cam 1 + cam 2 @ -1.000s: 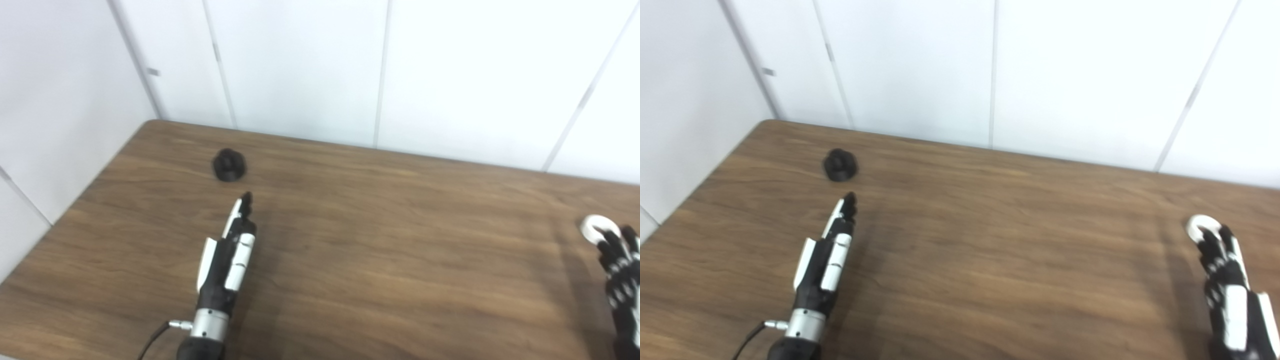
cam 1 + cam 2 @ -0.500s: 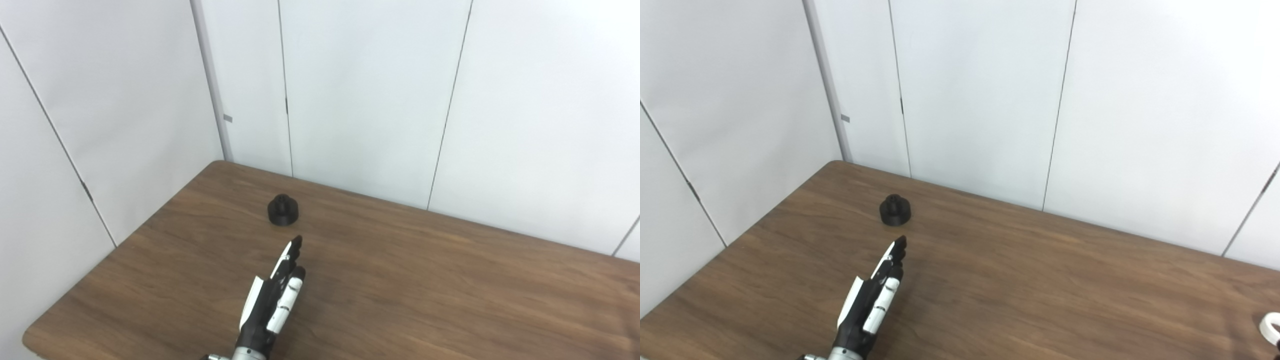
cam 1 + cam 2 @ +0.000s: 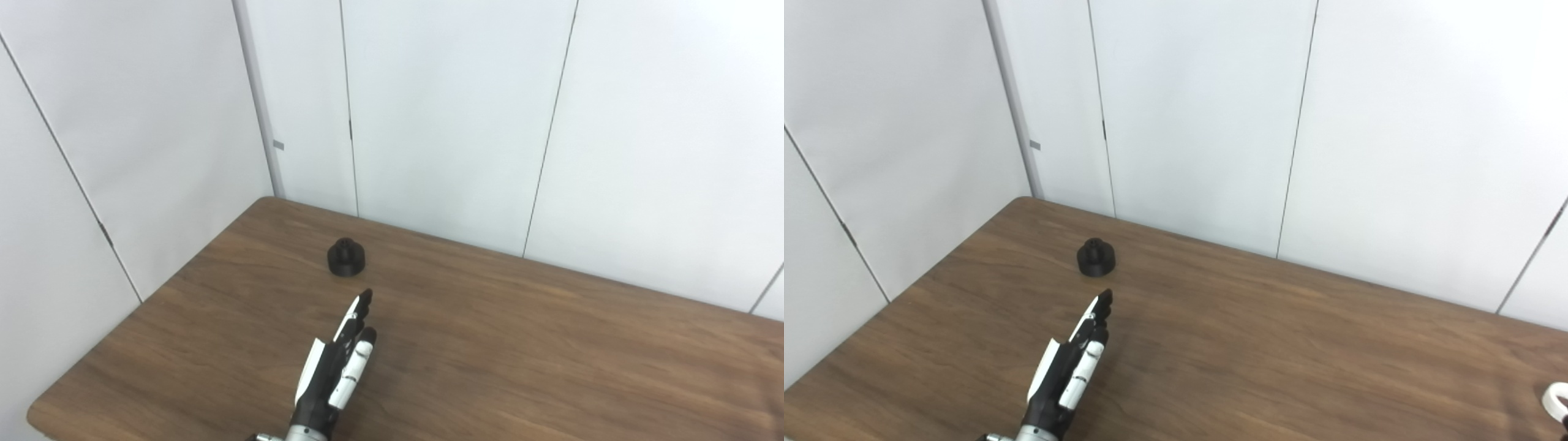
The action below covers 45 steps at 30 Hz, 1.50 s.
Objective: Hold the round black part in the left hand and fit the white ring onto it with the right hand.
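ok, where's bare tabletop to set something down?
Widest free patch: mid-table, between the left hand and the white ring at the right edge. Only tight spot: the short gap between the hand's fingertips and the round black part.

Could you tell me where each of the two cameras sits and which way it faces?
Left eye view: on the head, looking down and forward over the table toward the wall; the left hand shows.
Right eye view: beside it, facing the same way; the white ring shows at the right edge.
Shared: the round black part, resting untouched beyond the left hand's open fingers.
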Each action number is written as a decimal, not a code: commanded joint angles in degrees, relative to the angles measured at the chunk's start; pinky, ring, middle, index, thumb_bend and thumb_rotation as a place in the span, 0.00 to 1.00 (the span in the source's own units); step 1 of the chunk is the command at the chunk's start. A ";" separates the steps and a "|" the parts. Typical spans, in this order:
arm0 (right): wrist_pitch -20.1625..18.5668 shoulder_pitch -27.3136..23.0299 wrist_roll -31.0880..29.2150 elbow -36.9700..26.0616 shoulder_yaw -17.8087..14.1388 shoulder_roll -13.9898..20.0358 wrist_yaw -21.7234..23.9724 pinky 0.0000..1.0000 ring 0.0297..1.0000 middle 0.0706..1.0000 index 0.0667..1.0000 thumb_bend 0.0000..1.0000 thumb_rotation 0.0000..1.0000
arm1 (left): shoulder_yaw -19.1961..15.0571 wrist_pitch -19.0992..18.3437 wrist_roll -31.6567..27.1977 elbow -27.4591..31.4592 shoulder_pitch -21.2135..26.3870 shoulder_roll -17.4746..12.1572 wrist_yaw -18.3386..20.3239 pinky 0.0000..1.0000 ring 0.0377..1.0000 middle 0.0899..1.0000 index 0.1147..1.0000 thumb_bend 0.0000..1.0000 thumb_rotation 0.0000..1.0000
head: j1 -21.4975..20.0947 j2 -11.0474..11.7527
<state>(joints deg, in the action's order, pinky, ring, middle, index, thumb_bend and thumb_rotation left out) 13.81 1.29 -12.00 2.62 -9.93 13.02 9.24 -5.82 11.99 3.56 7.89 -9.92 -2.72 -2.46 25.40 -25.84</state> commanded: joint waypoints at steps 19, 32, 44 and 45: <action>0.67 4.36 2.02 4.14 1.07 -2.47 -1.08 1.00 0.95 0.94 1.00 0.44 1.00 | -2.79 -13.23 16.59 8.00 0.85 -1.86 -6.90 0.98 0.96 0.92 0.94 0.83 0.29 | -1.40 -1.19; -0.30 4.82 2.65 3.03 1.46 -3.15 -1.35 1.00 0.94 0.93 1.00 0.46 1.00 | -4.07 -26.30 26.59 7.33 11.98 -13.09 -4.73 0.94 0.97 0.94 0.90 0.87 0.34 | -1.82 -1.40; -0.83 5.07 2.67 2.30 1.58 -3.53 -1.35 1.00 0.94 0.93 1.00 0.46 1.00 | -1.83 -28.24 33.50 -2.97 20.55 -19.11 -5.52 1.00 0.98 0.93 0.86 0.87 0.36 | -2.01 -1.70; -0.88 5.12 2.66 2.25 1.58 -3.53 -1.33 1.00 0.94 0.93 1.00 0.46 1.00 | -1.67 -28.55 33.52 -3.71 21.25 -19.41 -5.36 1.00 0.99 0.93 0.86 0.88 0.36 | -2.03 -1.78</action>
<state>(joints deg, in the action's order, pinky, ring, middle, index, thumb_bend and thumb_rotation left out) 13.40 1.86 -8.46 1.51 -9.89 12.73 8.04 -7.51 -16.48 35.96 3.93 8.23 -19.95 -7.06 23.38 -27.60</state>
